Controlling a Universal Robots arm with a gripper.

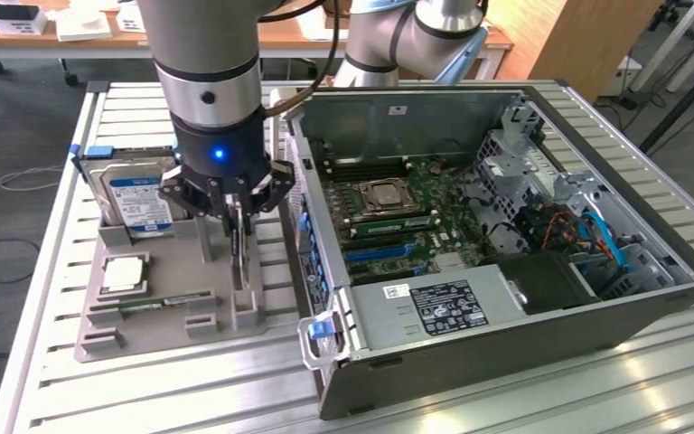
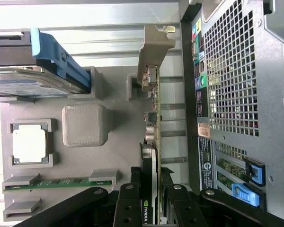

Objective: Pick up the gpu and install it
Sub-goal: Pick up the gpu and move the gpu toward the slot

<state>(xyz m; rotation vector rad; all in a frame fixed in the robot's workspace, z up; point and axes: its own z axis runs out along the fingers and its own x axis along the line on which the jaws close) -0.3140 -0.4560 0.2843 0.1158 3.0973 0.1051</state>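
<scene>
Exterior view: jaws are narrow, clamped on the gpu (image 1: 241,258). The card stands on edge in the grey holder tray (image 1: 166,276) on the tabletop (image 1: 142,398), at the exterior view's left of the open PC case (image 1: 492,316).

Wrist view: gpu (image 2: 154,118) sits in its tray (image 2: 113,156) slot, with fingers (image 2: 128,203) against both faces and the case wall (image 2: 236,71) just beside.

Gpu (image 1: 241,258) upright in tray (image 1: 166,312), gripper (image 1: 238,215) clasping it; case (image 1: 492,366) beside, exterior view's right.
</scene>
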